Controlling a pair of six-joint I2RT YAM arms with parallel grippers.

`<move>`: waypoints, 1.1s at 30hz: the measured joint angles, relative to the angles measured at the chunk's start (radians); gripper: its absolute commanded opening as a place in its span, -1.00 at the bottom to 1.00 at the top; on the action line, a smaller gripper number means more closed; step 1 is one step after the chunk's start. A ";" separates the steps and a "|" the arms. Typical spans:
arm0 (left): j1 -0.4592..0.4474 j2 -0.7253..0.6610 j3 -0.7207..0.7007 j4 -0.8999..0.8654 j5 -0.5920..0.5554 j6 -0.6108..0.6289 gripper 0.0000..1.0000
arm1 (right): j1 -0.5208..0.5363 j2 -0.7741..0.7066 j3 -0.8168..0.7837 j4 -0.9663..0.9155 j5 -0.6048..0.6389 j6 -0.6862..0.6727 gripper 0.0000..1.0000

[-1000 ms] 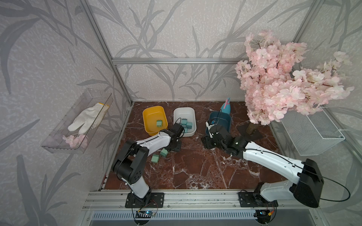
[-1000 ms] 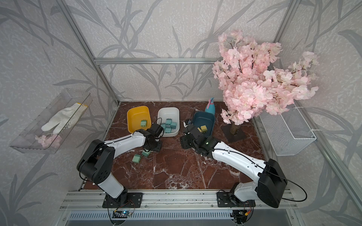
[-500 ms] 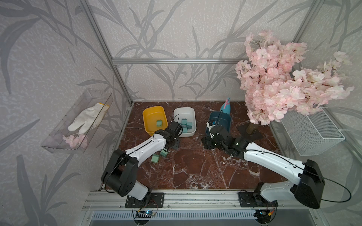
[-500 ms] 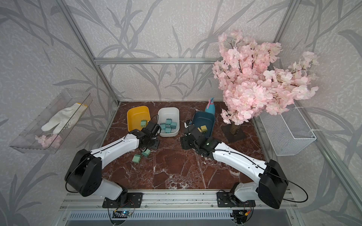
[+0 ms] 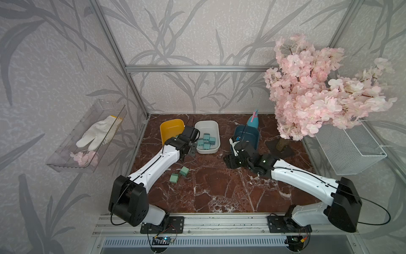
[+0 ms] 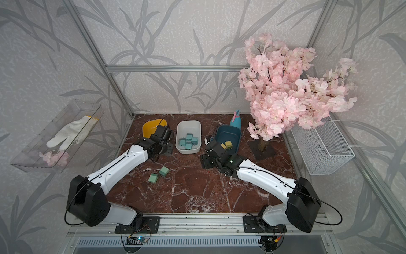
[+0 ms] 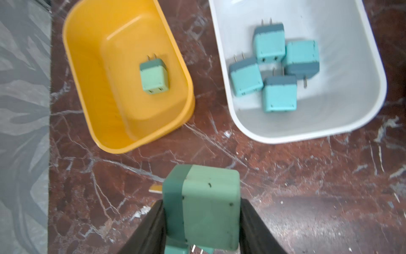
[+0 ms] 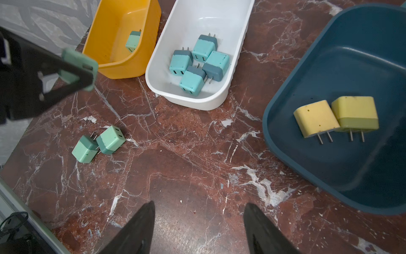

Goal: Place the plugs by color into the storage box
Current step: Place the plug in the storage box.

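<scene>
Left gripper (image 7: pixel 202 200): fingers clamped on two opposite end faces of the held green plug (image 7: pixel 209 211), prongs pointing sideways past the left finger. The left pad presses on the prong end and the metal sticks out beside it. The plug is off the table, above bare marble tabletop (image 7: pixel 307 176), just short of the yellow bin (image 7: pixel 73 66) and near the gap between it and the white bin (image 7: pixel 222 66).

The yellow bin has one binned green plug (image 7: pixel 153 77) lying flat, so it reads as the green bin and the likely drop target. The white bin holds four light blue plugs (image 7: pixel 279 94), bunched and touching.

Right gripper (image 8: pixel 198 205): fingers apart, nothing between them. It hovers over open marble between the white bin and the dark blue bin (image 8: pixel 283 154), and looks parked out of the left arm's way. The dark blue bin holds two yellow plugs (image 8: pixel 316 118), side by side and touching.

Two loose green plugs (image 8: pixel 111 139) lie on the table touching each other, on the left arm's side, well apart from the bins.

Judgement: blue and yellow look sorted and green is what's left. The next move is over the yellow rim, then release.
</scene>
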 measured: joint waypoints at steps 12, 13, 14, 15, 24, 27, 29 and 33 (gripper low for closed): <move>0.245 0.360 0.314 0.006 0.020 0.049 -0.02 | 0.000 0.074 0.051 0.030 -0.041 -0.009 0.37; 0.259 0.394 0.336 0.004 0.026 0.050 -0.02 | 0.000 0.085 0.056 0.032 -0.047 -0.011 0.37; 0.274 0.429 0.363 0.003 0.035 0.051 -0.03 | 0.000 0.098 0.062 0.037 -0.053 -0.013 0.37; 0.288 0.460 0.388 -0.001 0.042 0.051 -0.03 | 0.000 0.108 0.067 0.039 -0.059 -0.015 0.37; 0.369 0.634 0.529 -0.017 0.067 0.061 -0.01 | 0.000 0.187 0.076 0.064 -0.119 -0.019 0.37; 0.369 0.676 0.568 -0.026 0.068 0.064 0.02 | 0.000 0.208 0.080 0.071 -0.137 -0.018 0.37; 0.369 0.705 0.595 -0.038 0.069 0.064 0.04 | 0.000 0.218 0.085 0.077 -0.147 -0.018 0.37; 0.369 0.728 0.607 -0.048 0.083 0.063 0.20 | 0.000 0.238 0.104 0.084 -0.163 -0.019 0.37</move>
